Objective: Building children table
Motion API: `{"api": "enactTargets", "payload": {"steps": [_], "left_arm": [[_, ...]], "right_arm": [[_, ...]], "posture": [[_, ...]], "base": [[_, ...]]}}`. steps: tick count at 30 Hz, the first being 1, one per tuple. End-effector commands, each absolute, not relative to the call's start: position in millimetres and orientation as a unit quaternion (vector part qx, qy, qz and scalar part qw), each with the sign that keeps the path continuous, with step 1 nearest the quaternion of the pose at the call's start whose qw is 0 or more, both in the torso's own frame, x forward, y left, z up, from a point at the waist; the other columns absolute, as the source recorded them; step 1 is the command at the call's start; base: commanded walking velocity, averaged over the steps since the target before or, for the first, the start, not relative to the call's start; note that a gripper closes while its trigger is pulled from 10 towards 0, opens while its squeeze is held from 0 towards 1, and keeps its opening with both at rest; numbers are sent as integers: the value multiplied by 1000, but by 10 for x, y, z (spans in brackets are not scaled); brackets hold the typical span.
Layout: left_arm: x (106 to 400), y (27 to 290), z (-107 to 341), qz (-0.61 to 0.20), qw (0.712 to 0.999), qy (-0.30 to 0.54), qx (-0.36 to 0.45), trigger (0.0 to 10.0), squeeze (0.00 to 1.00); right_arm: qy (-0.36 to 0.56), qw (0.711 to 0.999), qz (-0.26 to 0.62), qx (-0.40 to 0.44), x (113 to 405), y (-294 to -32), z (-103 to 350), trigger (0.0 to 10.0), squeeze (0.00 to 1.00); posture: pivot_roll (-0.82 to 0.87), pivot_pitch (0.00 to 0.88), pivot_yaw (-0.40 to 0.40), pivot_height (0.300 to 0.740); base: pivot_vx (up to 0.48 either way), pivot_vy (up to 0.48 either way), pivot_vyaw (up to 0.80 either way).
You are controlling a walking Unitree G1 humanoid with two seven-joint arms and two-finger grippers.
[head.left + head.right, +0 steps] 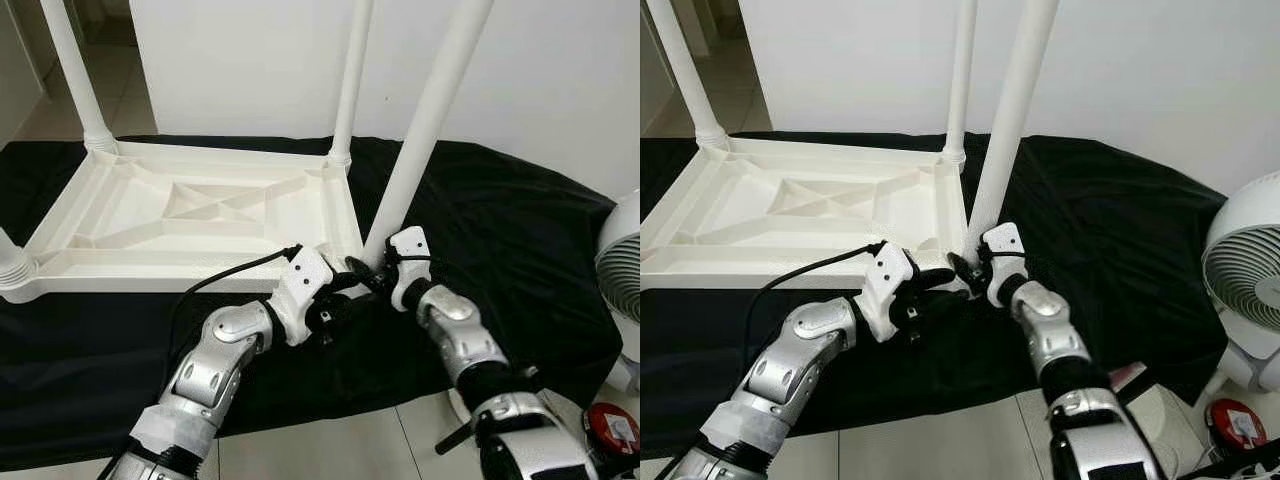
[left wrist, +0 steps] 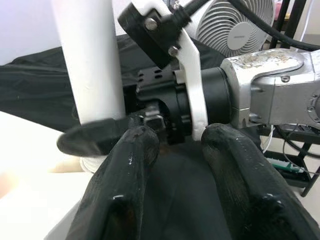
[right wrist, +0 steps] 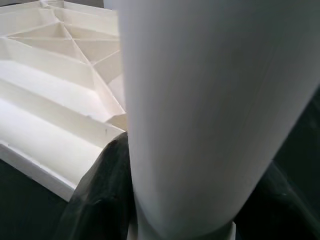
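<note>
Right gripper point(image 1: 372, 268) grasping table leg point(image 1: 425, 125), left gripper point(image 1: 345, 290) released beside, fan point(image 1: 1250, 270) nearby

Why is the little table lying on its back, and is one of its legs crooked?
The white table top lies upside down on the black cloth so its legs go in. The near leg leans, unlike the straighter far legs. The right gripper grips its base; the left gripper is beside it.

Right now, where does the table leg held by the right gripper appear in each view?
Left eye view: the table leg rises right of centre, over the tabletop's near corner.
Right eye view: the leg stands near centre.
Left wrist view: a white column upper left.
Right wrist view: close up, between the fingers.
Shared landmark: the ribbed tabletop.
</note>
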State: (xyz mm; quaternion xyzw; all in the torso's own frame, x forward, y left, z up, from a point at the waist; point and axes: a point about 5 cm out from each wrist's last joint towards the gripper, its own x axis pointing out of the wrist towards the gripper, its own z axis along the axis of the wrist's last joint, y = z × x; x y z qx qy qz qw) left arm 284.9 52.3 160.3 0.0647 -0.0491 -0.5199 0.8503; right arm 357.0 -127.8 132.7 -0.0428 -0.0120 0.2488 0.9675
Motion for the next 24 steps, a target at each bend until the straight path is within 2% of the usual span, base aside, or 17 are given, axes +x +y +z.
{"api": "enactTargets", "payload": {"steps": [1, 3, 5, 11, 14, 19, 20, 21, 24], "left_arm": [[2842, 501, 1620, -511, 855, -54, 64, 10000, 0], [2841, 499, 1620, -512, 855, -54, 64, 10000, 0], [2840, 485, 1622, -515, 853, -54, 64, 10000, 0], [2837, 476, 1620, -517, 852, -54, 64, 10000, 0], [2829, 466, 1618, -518, 851, -54, 64, 10000, 0], [2824, 461, 1617, -519, 850, -55, 64, 10000, 0], [2823, 464, 1618, -519, 851, -55, 64, 10000, 0], [2823, 466, 1618, -519, 851, -55, 64, 10000, 0], [2819, 473, 1617, -518, 851, -55, 64, 10000, 0]], "right_arm": [[-4, 977, 206, -46, 3558, -1275, 1284, 10000, 0], [-7, 981, 192, -37, 3555, -1249, 1286, 10000, 0], [-26, 995, 97, -5, 3562, -1195, 1330, 10000, 0], [-31, 999, 22, 18, 3551, -1119, 1350, 10000, 0], [-30, 999, 35, 25, 3515, -932, 1356, 10000, 0], [-25, 998, 53, 22, 3497, -885, 1342, 10000, 0], [-24, 998, 57, 26, 3489, -884, 1337, 10000, 827], [-24, 998, 54, 30, 3481, -881, 1336, 10000, 1000], [-37, 997, 57, 39, 3454, -911, 1358, 10000, 1000]], "posture": [[26, 17, -83, 740], [26, 17, -83, 740], [25, 14, -83, 740], [29, 9, -84, 740], [31, 8, -84, 740], [35, 3, -88, 740], [35, 3, -88, 740], [35, 3, -88, 740], [42, 0, -91, 740]], "base": [[0, 0, 0], [0, 0, 0], [0, 0, 0], [0, 0, 0], [0, 0, 0], [0, 0, 0], [0, 0, 0], [0, 0, 0], [0, 0, 0]]}}
